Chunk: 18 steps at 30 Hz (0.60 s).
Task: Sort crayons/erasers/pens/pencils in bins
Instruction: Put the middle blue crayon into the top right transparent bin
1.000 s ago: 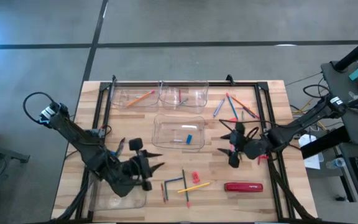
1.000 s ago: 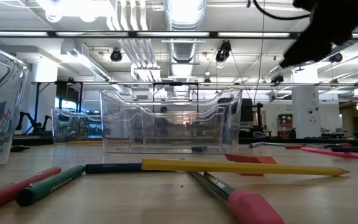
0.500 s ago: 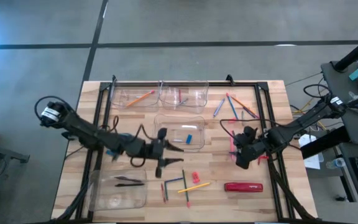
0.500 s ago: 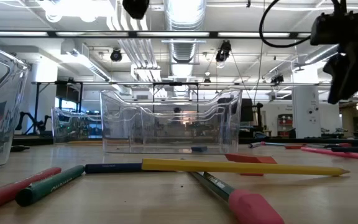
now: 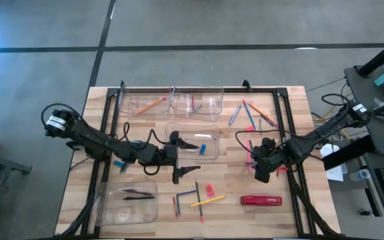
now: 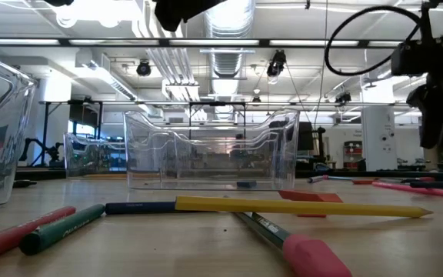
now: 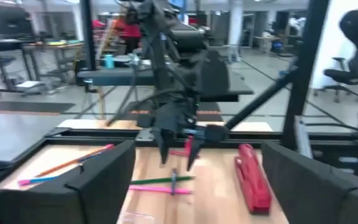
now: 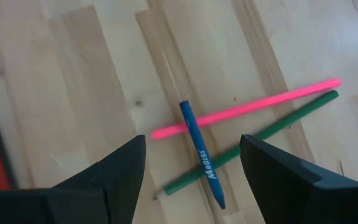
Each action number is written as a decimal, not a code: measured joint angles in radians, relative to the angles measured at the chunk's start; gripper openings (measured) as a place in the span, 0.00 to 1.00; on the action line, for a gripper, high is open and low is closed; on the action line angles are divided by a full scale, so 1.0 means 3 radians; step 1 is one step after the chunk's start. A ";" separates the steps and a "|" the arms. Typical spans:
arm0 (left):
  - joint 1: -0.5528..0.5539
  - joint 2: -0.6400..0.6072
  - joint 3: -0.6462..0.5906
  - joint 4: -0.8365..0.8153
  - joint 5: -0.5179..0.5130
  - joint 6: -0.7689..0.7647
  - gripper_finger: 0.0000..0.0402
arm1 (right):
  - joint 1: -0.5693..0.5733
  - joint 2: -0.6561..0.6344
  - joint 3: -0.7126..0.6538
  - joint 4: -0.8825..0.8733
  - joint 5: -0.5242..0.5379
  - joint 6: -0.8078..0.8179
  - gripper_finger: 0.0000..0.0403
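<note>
My left gripper (image 5: 193,158) hovers open and empty over the near rim of the middle bin (image 5: 179,130), which holds a small blue piece (image 5: 203,148). My right gripper (image 5: 262,170) stands open, pointing down over a blue crayon (image 8: 201,152) that lies across a pink stick (image 8: 247,106) and a green pencil (image 8: 253,134) on the wood. It touches none of them. Dark pens (image 5: 139,195) lie in the near left bin (image 5: 112,213). An orange pencil (image 5: 151,105) lies in the far left bin (image 5: 129,110). Loose pencils (image 5: 202,198) and a red eraser (image 5: 210,190) lie near the front.
A large red oblong object (image 5: 261,199) lies at the near right. More sticks (image 5: 251,115) lie scattered at the far right. A second far bin (image 5: 209,107) stands beside the far left one. A black frame (image 5: 109,133) runs along the table's sides.
My left gripper has swung from over the near left bin toward the far right to the middle bin's near rim, and opened wider. Dark pens now show lying in the near left bin. My right gripper has shifted slightly toward the near right and come down.
</note>
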 joint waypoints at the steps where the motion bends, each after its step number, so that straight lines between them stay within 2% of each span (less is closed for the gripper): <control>1: 0.0000 0.0001 -0.0001 0.0047 -0.0001 -0.0002 0.85 | 0.0000 0.0000 -0.0032 0.0003 -0.0001 0.0001 0.62; 10: -0.0001 0.0001 0.0006 0.0141 -0.0008 -0.0004 0.87 | 0.0000 0.0000 -0.0290 0.0272 0.0008 -0.0190 0.62; 18: 0.0028 0.0001 0.0014 0.0136 -0.0012 -0.0002 0.87 | 0.0000 0.0000 -0.0312 0.0419 0.0203 -0.0576 0.62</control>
